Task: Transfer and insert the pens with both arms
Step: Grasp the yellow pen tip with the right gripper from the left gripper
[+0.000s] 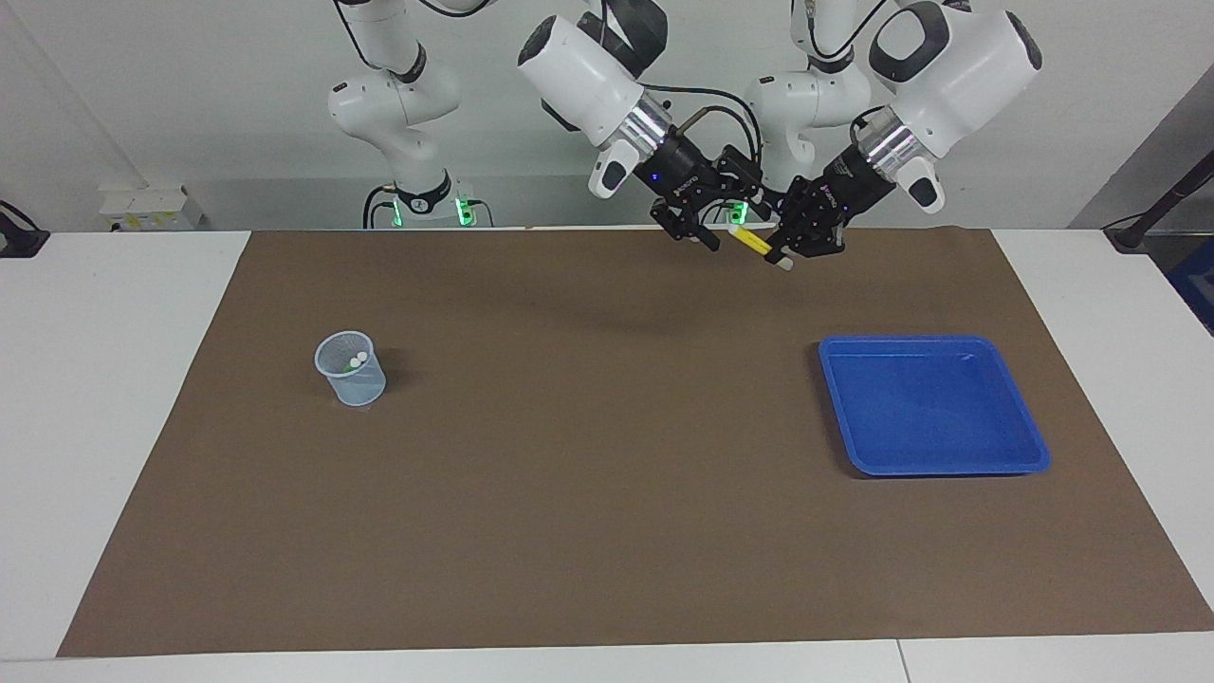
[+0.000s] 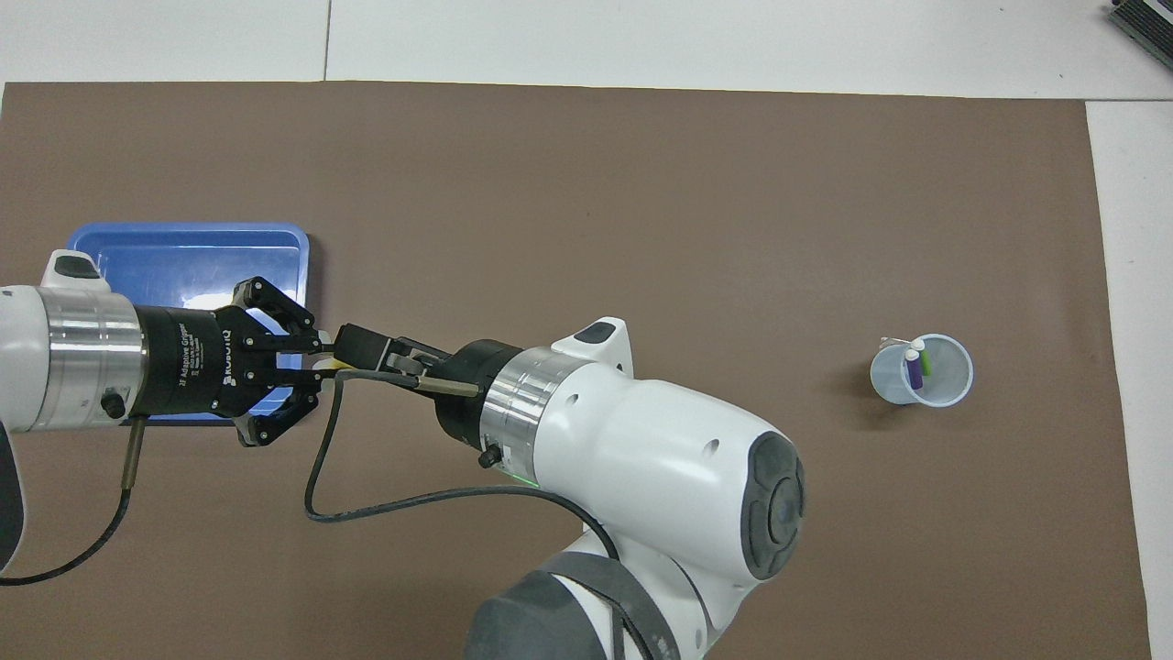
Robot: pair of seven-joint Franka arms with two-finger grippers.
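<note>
Over the tabletop edge nearest the robots, the left gripper point(image 1: 785, 250) pinches the slim yellow pen with whitish end caps point(image 1: 756, 244). The right gripper point(image 1: 726, 228) is at the pen's free end; it does not have hold yet. If the left lets go before the right grips firmly, the pen could drop onto the brown mat point(image 1: 607, 474). Towards mid-tabletop sit an empty blue plastic tray point(image 1: 934, 340) at the left arm's end and a translucent cup point(image 1: 351, 372) at the right arm's end. The facing view shows the pen's length. Only the overhead view shows the purple pen point(image 2: 914, 372) and green pen point(image 2: 926, 361) in the cup.
</note>
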